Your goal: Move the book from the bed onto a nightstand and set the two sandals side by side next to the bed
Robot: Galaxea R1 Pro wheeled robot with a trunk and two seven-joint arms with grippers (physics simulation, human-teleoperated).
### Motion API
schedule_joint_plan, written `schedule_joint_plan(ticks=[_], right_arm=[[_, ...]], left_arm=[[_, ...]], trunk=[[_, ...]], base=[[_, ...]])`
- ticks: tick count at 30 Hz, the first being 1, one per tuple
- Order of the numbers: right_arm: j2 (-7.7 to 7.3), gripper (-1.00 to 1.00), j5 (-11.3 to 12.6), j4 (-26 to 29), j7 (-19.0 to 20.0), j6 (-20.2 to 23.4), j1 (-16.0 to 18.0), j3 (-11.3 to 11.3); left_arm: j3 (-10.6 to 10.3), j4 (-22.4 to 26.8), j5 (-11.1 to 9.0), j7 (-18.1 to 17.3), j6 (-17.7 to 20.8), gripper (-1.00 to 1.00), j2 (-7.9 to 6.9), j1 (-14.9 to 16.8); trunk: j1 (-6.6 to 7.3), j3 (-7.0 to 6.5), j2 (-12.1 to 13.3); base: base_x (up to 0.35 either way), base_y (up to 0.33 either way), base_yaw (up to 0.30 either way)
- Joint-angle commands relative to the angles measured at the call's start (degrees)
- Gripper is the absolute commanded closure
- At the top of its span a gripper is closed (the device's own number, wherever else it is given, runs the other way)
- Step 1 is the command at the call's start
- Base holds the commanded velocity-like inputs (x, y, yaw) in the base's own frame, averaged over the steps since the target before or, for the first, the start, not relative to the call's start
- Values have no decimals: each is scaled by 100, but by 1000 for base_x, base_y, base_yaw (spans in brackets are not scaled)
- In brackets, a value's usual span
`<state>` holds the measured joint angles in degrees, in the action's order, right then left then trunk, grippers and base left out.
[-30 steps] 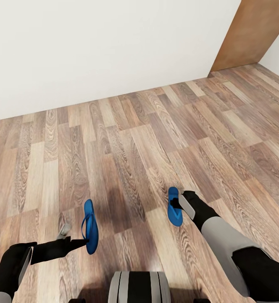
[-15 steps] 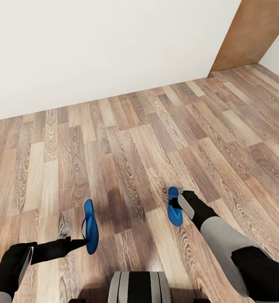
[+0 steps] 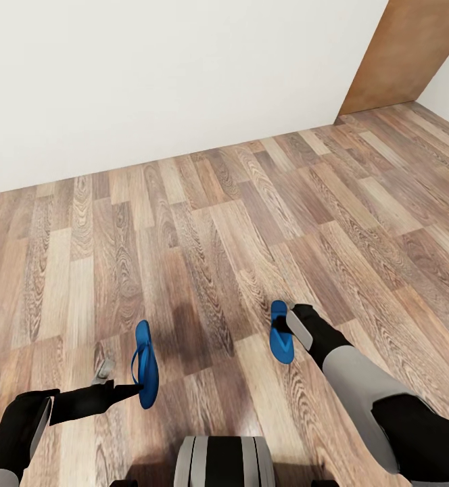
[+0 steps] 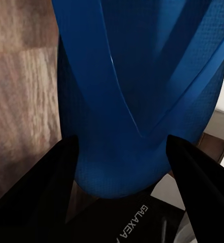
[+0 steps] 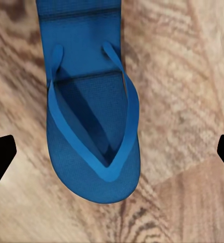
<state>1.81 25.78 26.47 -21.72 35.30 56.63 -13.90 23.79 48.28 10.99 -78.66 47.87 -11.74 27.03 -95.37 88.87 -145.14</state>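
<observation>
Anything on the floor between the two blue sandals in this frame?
No. In the head view the stretch between the left sandal and the right sandal is bare wood-plank floor with a faint shadow.

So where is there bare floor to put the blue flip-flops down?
Wide bare wood floor runs from the white wall down to the two sandals. There is also a bare strip between the left sandal and the right sandal. It is crowded nearest the robot, around both arms and its base.

Left gripper (image 3: 120, 380) jaws clamped, right gripper (image 5: 112, 152) jaws spread wide, both arms low
</observation>
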Motion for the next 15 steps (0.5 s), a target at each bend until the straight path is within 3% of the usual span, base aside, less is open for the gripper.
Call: schedule_joint_plan(ticks=[1, 15], right_arm=[[-5, -100, 60, 7, -51, 17, 9, -42], [-5, -100, 65, 7, -51, 19, 160, -43]], left_arm=[[20, 6, 61, -44, 56, 100, 4, 4], [21, 6, 61, -44, 55, 100, 3, 4]], trunk=[[1, 4, -1], [1, 4, -1]], base=[[0, 0, 0], [0, 0, 0]])
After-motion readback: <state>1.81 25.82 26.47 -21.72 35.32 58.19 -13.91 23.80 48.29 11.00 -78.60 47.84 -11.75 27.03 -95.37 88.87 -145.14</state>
